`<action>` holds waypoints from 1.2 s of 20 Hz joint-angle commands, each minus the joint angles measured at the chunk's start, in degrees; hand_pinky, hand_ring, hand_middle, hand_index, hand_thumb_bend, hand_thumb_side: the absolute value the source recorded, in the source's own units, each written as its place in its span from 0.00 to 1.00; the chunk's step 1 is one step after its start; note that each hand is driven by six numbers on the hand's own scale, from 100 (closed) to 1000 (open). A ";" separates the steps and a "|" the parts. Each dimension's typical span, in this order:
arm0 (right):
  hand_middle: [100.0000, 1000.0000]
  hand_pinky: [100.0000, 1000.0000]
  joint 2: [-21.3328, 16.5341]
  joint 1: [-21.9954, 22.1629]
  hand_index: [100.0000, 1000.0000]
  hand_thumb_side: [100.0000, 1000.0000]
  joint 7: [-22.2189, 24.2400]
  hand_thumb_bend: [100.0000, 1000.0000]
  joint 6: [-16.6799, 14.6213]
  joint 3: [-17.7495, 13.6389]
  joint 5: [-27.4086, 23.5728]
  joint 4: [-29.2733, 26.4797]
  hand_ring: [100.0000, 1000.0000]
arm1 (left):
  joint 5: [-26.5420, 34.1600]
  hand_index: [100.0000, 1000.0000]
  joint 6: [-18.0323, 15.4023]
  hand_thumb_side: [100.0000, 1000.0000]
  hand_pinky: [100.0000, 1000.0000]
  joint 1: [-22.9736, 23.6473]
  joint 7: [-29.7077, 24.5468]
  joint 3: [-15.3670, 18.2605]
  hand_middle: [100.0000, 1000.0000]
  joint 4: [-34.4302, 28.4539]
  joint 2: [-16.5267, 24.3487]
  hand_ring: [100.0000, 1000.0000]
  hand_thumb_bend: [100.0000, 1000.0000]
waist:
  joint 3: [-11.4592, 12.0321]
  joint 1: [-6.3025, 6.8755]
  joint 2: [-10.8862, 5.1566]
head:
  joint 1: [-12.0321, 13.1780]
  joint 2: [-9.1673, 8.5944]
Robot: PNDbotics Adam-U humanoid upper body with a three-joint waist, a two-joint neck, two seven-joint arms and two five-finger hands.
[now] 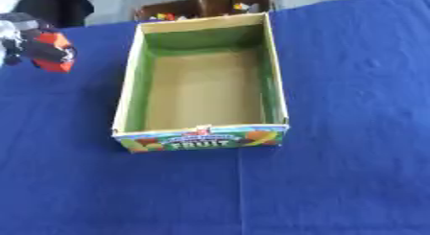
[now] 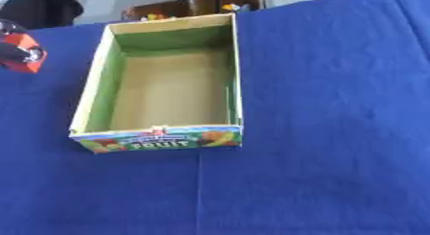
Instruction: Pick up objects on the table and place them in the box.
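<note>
Box (image 1: 201, 133) sits empty on blue table (image 1: 352, 171). Left hand (image 1: 18, 37) at far left apparently curls round red-orange object (image 1: 52, 52); blurred. Placing yet undone.

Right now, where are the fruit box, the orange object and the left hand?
fruit box (image 1: 204, 139): left eye view, printed front wall.
orange object (image 1: 55, 46): left eye view, its orange side.
left hand (image 1: 15, 36): left eye view, part gripping the object.
</note>
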 commanded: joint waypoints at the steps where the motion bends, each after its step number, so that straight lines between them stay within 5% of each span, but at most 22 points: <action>1: 0.41 0.53 -0.66 -0.20 0.60 0.90 -0.04 0.00 0.20 -0.21 -0.58 -1.15 0.61 | 1.42 0.94 -1.04 0.20 0.00 -1.67 -0.90 -1.30 0.55 -5.76 2.01 0.43 0.00 | 0.14 0.63 -7.02 | -0.50 0.78; 12: 0.41 0.52 -0.44 -0.51 0.60 0.89 0.31 0.00 0.42 0.43 -1.11 -1.15 0.61 | 4.74 0.92 -5.29 0.20 0.00 -3.03 -6.21 -9.10 0.54 -26.97 -1.68 0.43 0.00 | -0.33 1.08 -7.99 | -0.51 0.94; 18: 0.41 0.52 -0.28 -0.79 0.60 0.89 0.45 0.00 0.58 0.71 -1.49 -1.15 0.61 | 5.78 0.92 -6.38 0.20 0.00 -4.00 -8.44 -11.88 0.54 -29.87 -4.36 0.42 0.00 | -1.05 1.63 -8.57 | -0.12 1.04; 24: 0.41 0.52 -0.20 -1.20 0.60 0.89 0.54 0.00 0.48 1.01 -1.84 -1.15 0.61 | 5.04 0.92 -7.85 0.19 0.00 -4.61 -9.46 -15.06 0.55 -25.94 -7.36 0.42 0.00 | -1.86 1.99 -8.60 | 0.25 0.71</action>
